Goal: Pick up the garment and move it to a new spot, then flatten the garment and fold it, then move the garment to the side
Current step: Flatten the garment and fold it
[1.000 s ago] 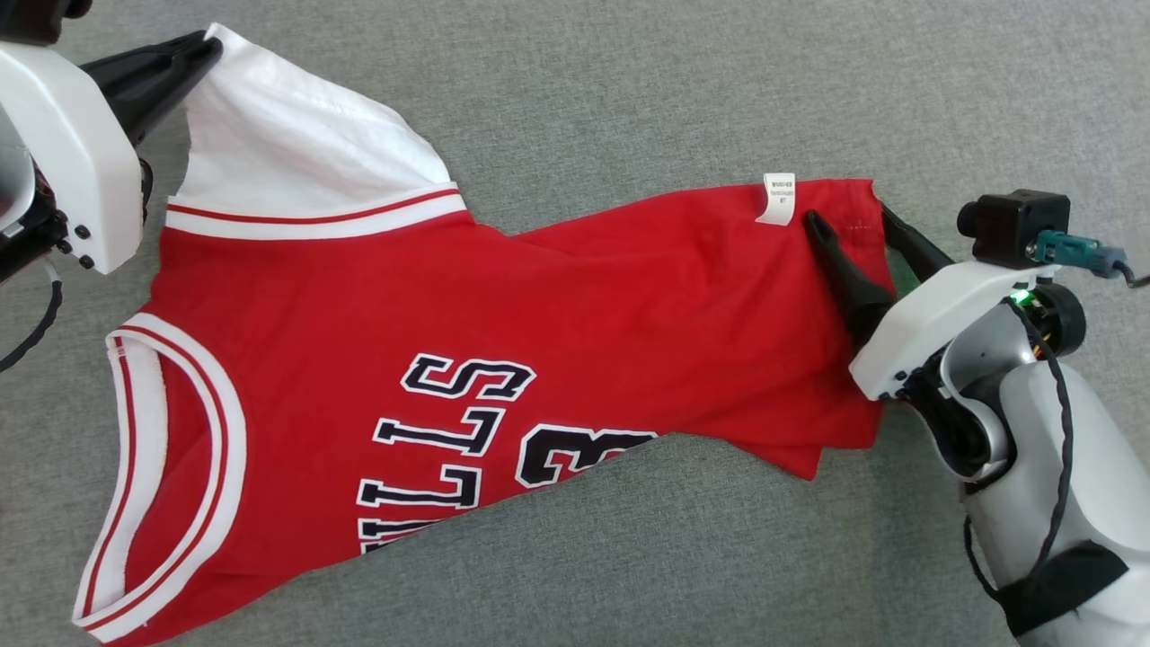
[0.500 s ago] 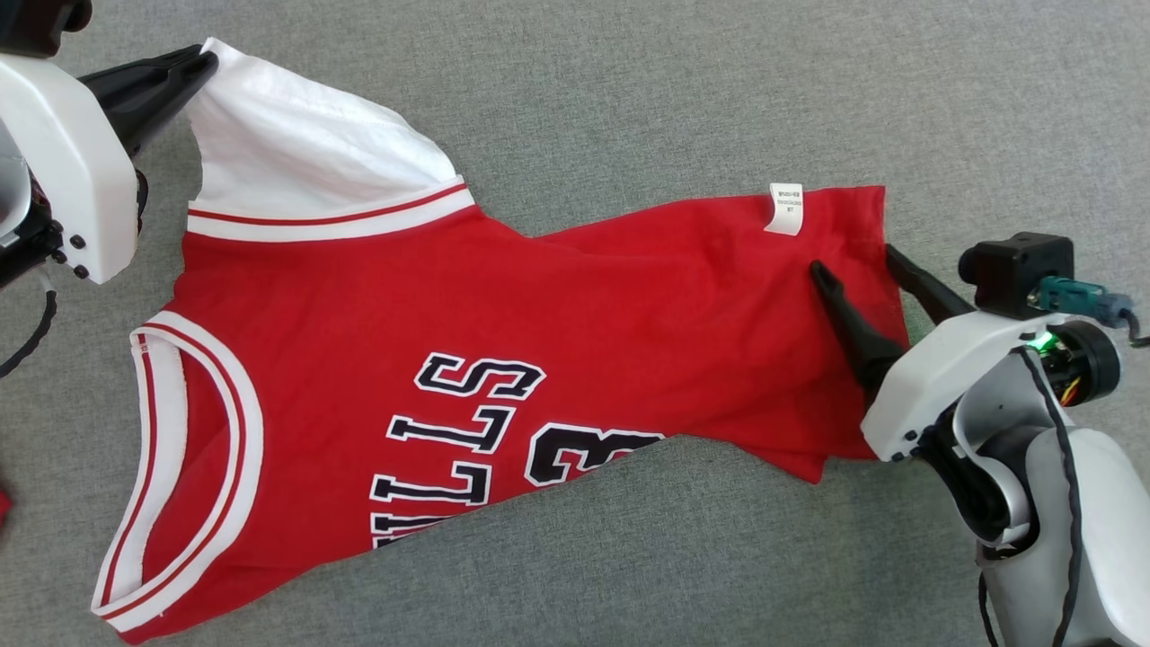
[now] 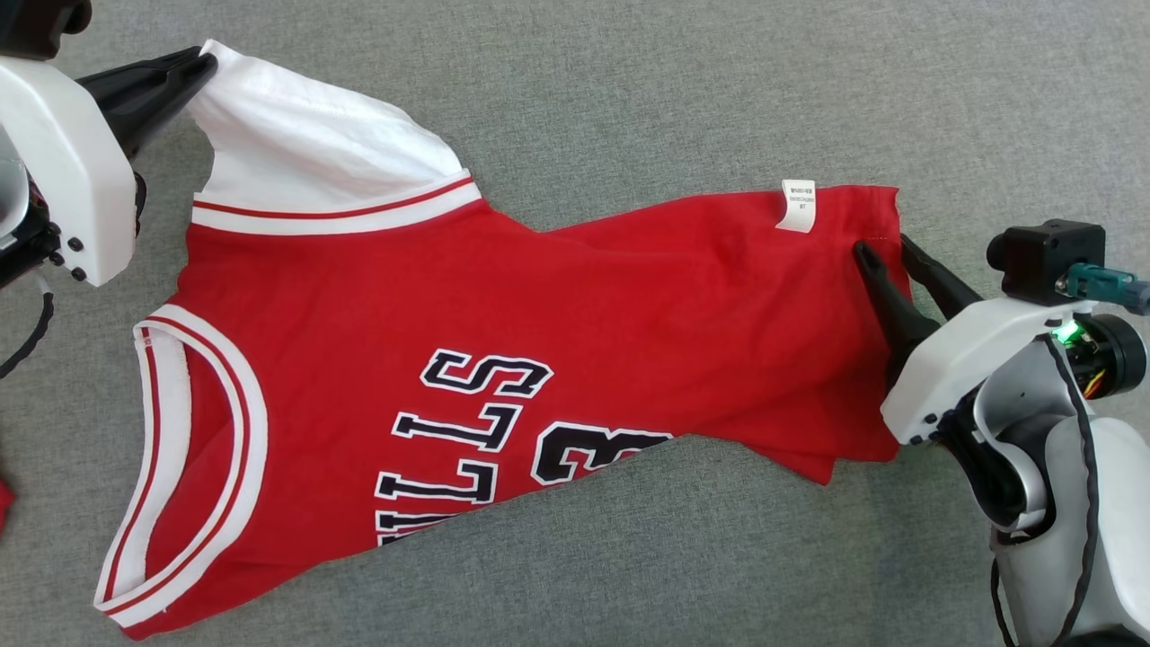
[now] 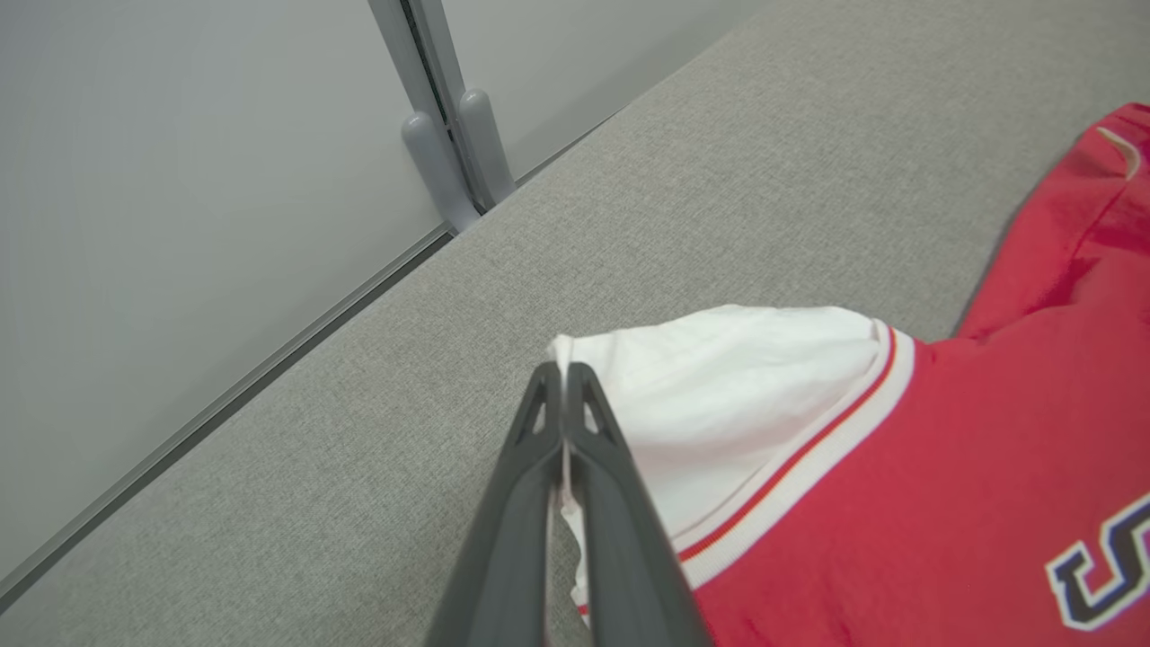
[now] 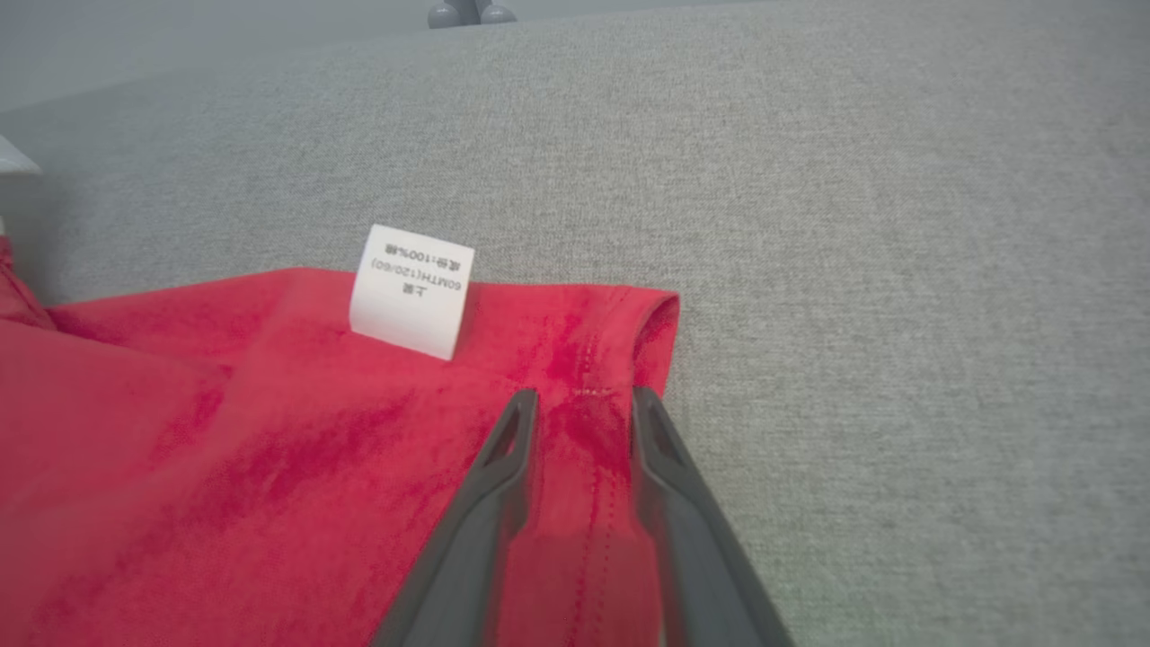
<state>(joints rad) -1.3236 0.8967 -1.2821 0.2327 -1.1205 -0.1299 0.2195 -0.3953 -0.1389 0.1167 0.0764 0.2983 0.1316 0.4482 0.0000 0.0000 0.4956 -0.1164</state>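
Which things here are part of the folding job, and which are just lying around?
In the job: red jersey; left gripper, clamped on its white sleeve; right gripper, fingers astride the hem corner.
Just around: grey cloth surface; wall-panel posts.

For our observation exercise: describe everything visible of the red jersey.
The jersey is red cloth with a white sleeve, striped red-and-white trim and black, white-edged lettering. It lies creased, partly folded over, on the grey surface, neckline toward the robot's left. A white label lies at its edge near the hem. The left end effector pinches the sleeve's edge; the right end effector straddles the hem corner, jaws apart.
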